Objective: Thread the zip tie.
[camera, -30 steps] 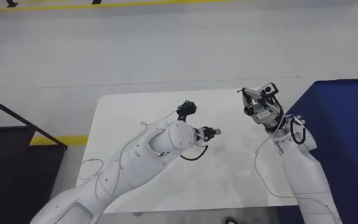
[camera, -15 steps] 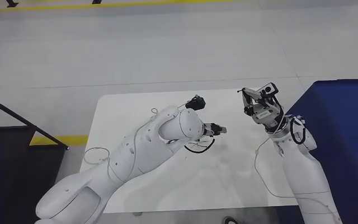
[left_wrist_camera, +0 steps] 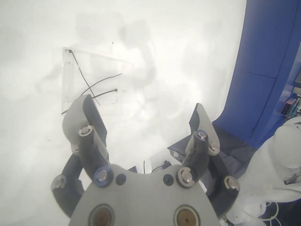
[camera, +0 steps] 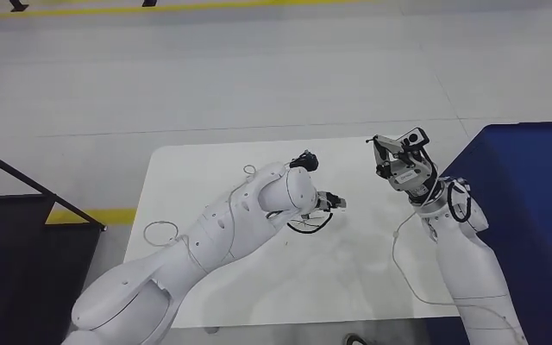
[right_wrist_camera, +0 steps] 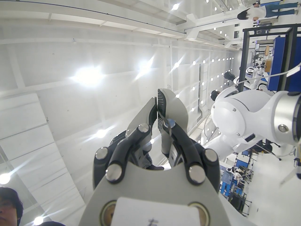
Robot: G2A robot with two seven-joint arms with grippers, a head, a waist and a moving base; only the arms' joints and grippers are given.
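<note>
My white bench (camera: 198, 181) sits on pale grey floor (camera: 259, 78), yellow stripe (camera: 103, 216) nearby, blue panel (camera: 509, 164) alongside, bright ceiling lights (right_wrist_camera: 87, 79).

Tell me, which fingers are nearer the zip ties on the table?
Left. The left fingers hover open close by the zip ties; the right fingers point up at the ceiling, away.

The left arm lies stretched across the white counter (camera: 198, 172). Its gripper (camera: 335, 203) is over the middle of the surface, and a black cable loop (camera: 307, 228) hangs just beside the wrist. The right gripper (camera: 379, 148) is raised near the counter's far right corner, with the thin dark tip of a zip tie (camera: 372, 140) jutting from it. A blue panel (camera: 517, 164) stands beside that arm.
</note>
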